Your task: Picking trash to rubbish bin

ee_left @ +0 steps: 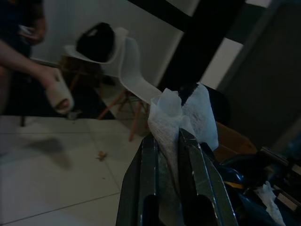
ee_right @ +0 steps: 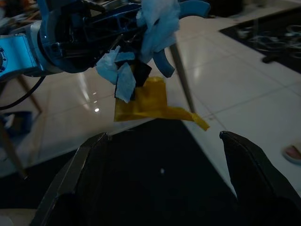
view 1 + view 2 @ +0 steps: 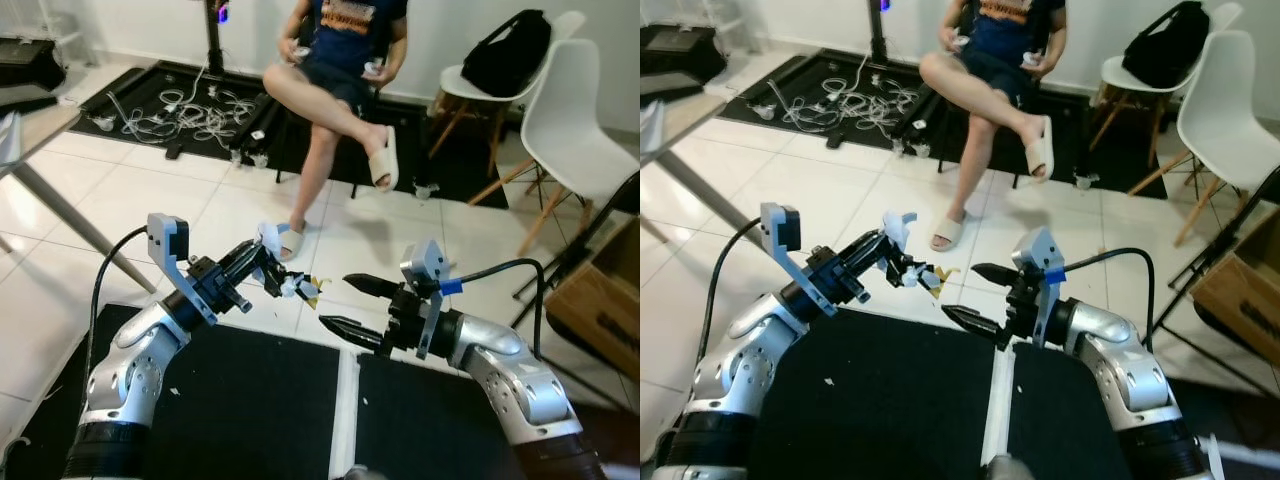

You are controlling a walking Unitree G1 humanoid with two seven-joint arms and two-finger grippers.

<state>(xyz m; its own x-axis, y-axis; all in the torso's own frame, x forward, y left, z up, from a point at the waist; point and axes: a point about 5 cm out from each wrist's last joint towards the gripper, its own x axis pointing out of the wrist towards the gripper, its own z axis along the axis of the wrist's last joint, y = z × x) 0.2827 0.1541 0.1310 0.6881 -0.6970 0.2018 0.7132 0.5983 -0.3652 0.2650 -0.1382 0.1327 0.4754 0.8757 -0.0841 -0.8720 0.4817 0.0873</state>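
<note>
My left gripper [image 3: 272, 270] is raised over the far edge of the black mat [image 3: 250, 400], shut on a bundle of trash [image 3: 292, 283]: crumpled white tissue [image 1: 181, 115] with a yellow wrapper [image 2: 150, 101] hanging under it. The tissue sticks out between the fingers [image 1: 190, 165] in the left wrist view. My right gripper [image 3: 345, 305] is held a short way to the right of the trash, open, its two black fingers [image 2: 247, 160] spread wide and empty, pointing toward the bundle.
A person [image 3: 340, 60] sits on a chair just ahead, legs crossed, one slippered foot [image 3: 290, 240] on the tiles near my grippers. White chairs [image 3: 570, 130] and a cardboard box [image 3: 600, 300] stand at right. Cables [image 3: 190, 110] lie at back left, a table leg [image 3: 70, 215] at left.
</note>
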